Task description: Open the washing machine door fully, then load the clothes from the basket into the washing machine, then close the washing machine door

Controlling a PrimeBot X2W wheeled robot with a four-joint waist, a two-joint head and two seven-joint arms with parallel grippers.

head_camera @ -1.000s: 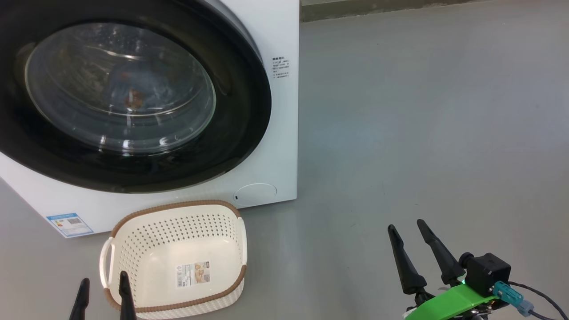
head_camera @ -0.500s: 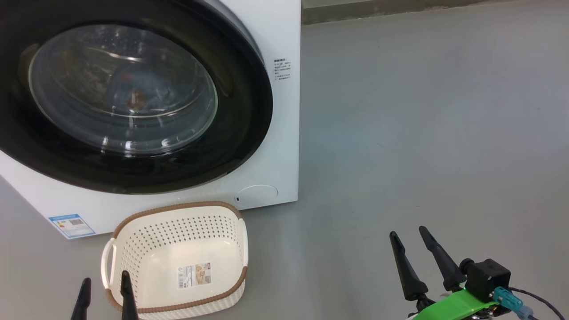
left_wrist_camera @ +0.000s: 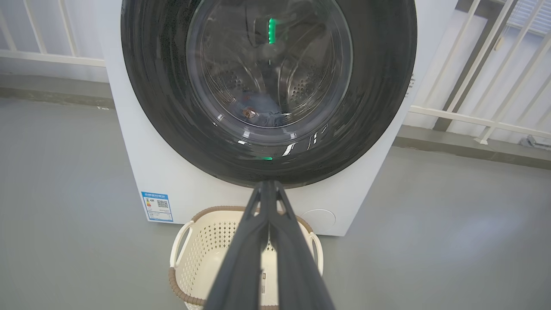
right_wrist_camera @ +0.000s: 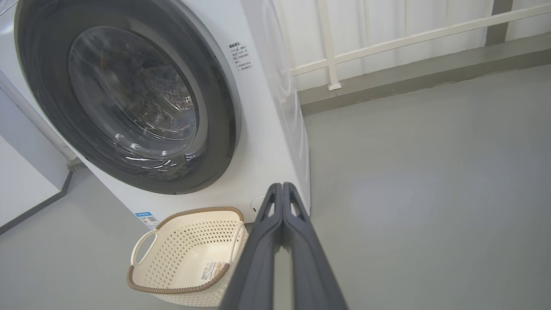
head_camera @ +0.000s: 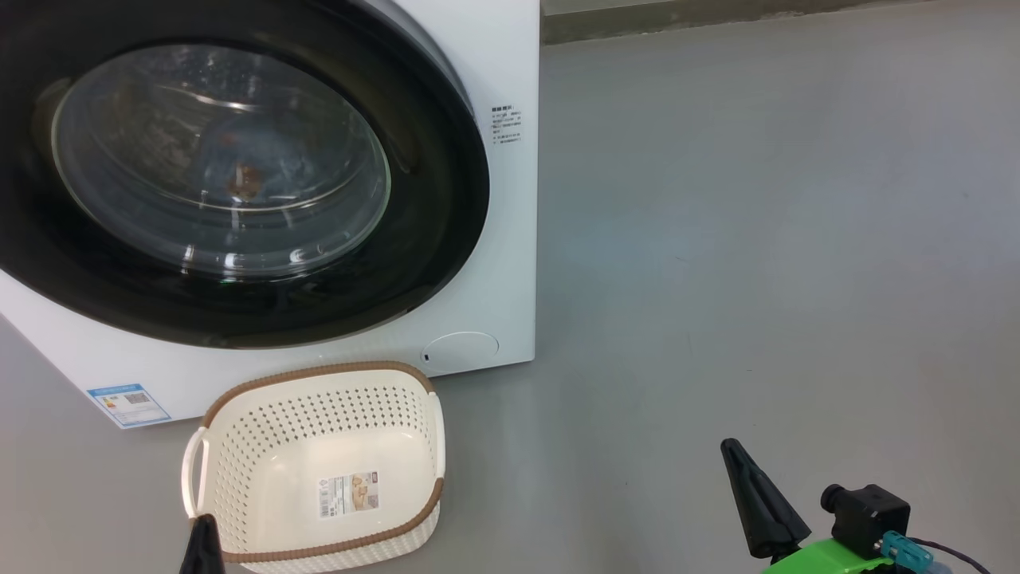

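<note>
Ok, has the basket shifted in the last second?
No. In the head view the basket keeps its place, just below and between the blue sticker and the round flap.

The washing machine (head_camera: pixel 510 263) stands on the floor (head_camera: pixel 757 239), its door (head_camera: pixel 446 207) shut flat against its front. Clothes (head_camera: pixel 247 179) lie in the drum behind the door's glass. 1 sticker (head_camera: pixel 127 404) sits at the front's lower left and 1 round flap (head_camera: pixel 460 348) at its lower right. The basket (head_camera: pixel 319 414) stands on the floor just before the machine, below the door, with a label (head_camera: pixel 348 493) on its inside bottom. The left gripper (head_camera: pixel 205 528) is at the basket's near left corner. The right gripper (head_camera: pixel 731 453) is over the floor, well apart to the basket's right. A railing (right_wrist_camera: pixel 326 38) runs behind the machine.
</note>
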